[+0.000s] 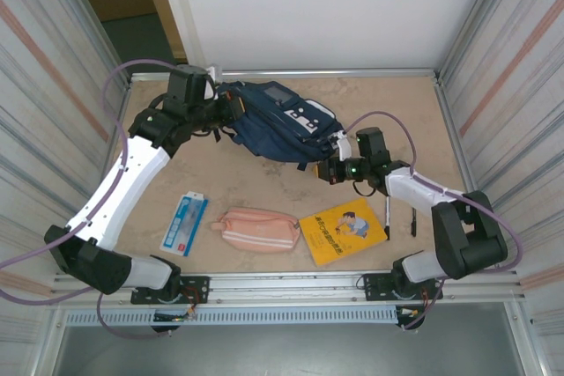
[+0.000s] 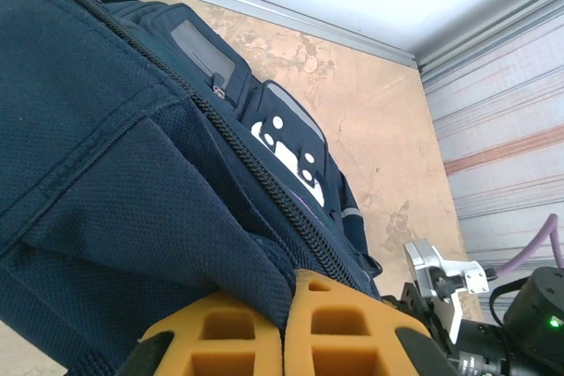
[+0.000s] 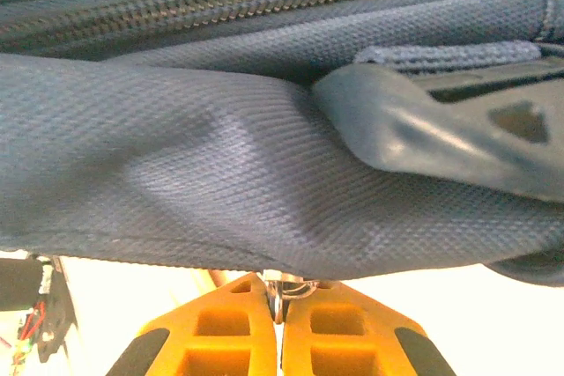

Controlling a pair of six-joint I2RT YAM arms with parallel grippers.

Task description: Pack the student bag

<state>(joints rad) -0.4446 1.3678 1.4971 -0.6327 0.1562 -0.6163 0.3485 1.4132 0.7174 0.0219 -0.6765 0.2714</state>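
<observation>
The student bag [image 1: 273, 125], navy blue with white patches, lies at the back middle of the table. My left gripper [image 1: 227, 117] is at the bag's left end. In the left wrist view its orange fingers [image 2: 220, 336] are shut on a fold of the bag's [image 2: 132, 173] mesh fabric beside the zip. My right gripper [image 1: 324, 167] is at the bag's front right corner. Its jaws [image 3: 280, 301] are shut on a small metal zipper pull ring [image 3: 286, 288] hanging under the bag's [image 3: 220, 147] fabric.
Along the table's front lie a blue-and-white pack [image 1: 183, 224], a pink pencil pouch [image 1: 260, 229], a yellow book [image 1: 344, 229] and two black pens [image 1: 386, 217]. Corrugated walls [image 1: 515, 85] close in both sides, and a metal rail [image 1: 291, 283] runs along the near edge.
</observation>
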